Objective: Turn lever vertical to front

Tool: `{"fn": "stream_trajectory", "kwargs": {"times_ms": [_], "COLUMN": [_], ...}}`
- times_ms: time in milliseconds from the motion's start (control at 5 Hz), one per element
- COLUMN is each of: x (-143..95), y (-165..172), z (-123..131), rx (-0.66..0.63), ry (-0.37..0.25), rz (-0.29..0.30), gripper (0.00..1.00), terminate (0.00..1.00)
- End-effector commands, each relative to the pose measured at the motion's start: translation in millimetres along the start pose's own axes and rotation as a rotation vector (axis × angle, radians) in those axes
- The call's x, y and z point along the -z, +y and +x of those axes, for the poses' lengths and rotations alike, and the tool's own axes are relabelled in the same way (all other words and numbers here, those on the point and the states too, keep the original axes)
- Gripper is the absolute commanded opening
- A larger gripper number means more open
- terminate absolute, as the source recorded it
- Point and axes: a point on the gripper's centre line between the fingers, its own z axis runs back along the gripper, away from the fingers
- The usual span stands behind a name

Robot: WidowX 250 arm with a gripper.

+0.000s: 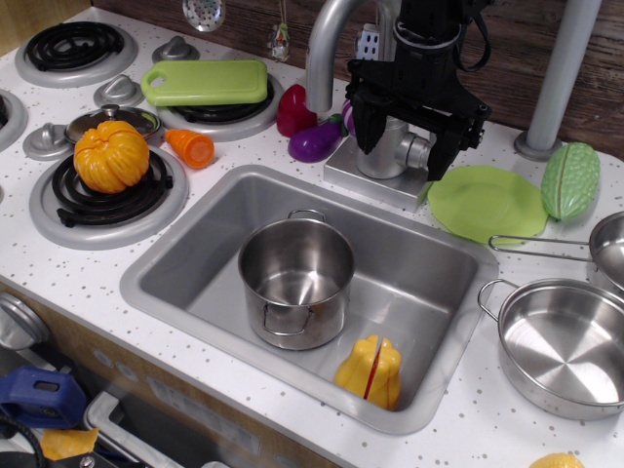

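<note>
The lever [417,151], a stubby silver rod, juts from the faucet body [390,146] in the upper middle of the frame, between the spread fingers of the black hand [405,132], which is open around it, above the sink [185,255] holding a steel pot [295,283].
</note>
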Motion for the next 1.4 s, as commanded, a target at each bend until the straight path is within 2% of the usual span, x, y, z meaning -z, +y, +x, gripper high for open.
{"fn": "stream_trajectory", "kwargs": {"times_ms": [0,600,800,1000,1200], "x": [0.0,-9.8,-12.7,-9.6,-15.0], "y": [0.0,-2.0,-0.4,6.7,7.3], "z": [0.0,26.3,40.0,49.1,60.4], "rx": [0.0,0.052,0.069,0.09,0.061], "ry": [0.0,-0.203,-0.228,-0.267,-0.266], "rz": [0.0,0.088,0.077,0.093,0.074], "gripper": [1.0,1.0,1.0,1.0,1.0], "terminate": [0.0,0.0,0.0,0.0,0.0]}}
